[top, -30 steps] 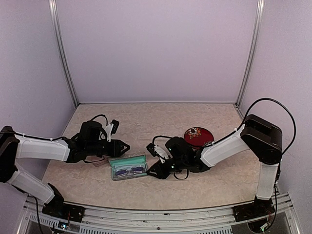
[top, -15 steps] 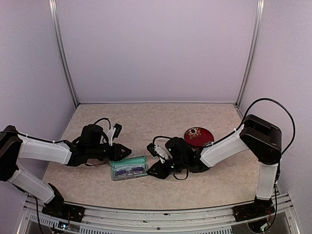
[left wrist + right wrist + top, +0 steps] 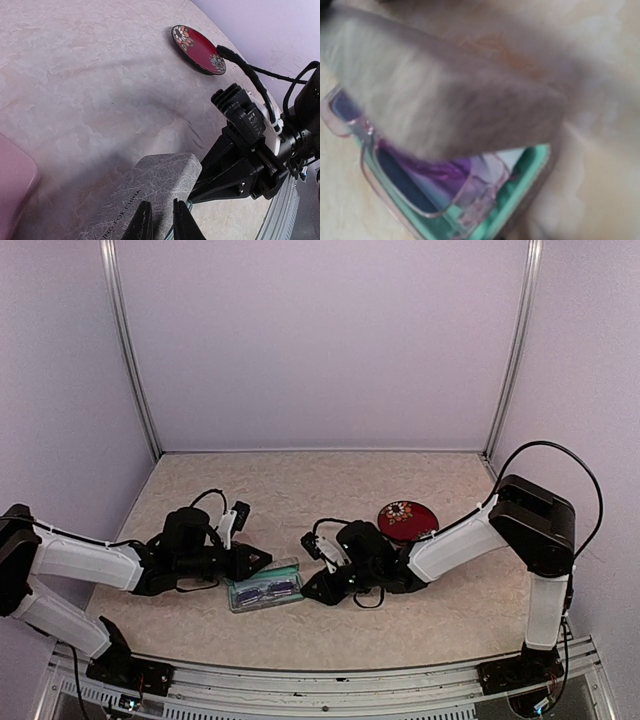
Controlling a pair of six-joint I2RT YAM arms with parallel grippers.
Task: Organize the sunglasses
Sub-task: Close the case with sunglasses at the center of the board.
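Sunglasses (image 3: 405, 187) with a pale pink frame and purple lenses lie inside the teal-lined case (image 3: 527, 172), whose grey lid (image 3: 150, 185) tilts half lowered over them. At the case's left, the left gripper (image 3: 161, 207) meets the lid's rim, fingers drawn almost together. The right gripper (image 3: 312, 590) sits just beside the case's right end; its jaws are mostly shut. A red dish (image 3: 407, 520) lies further right of the case
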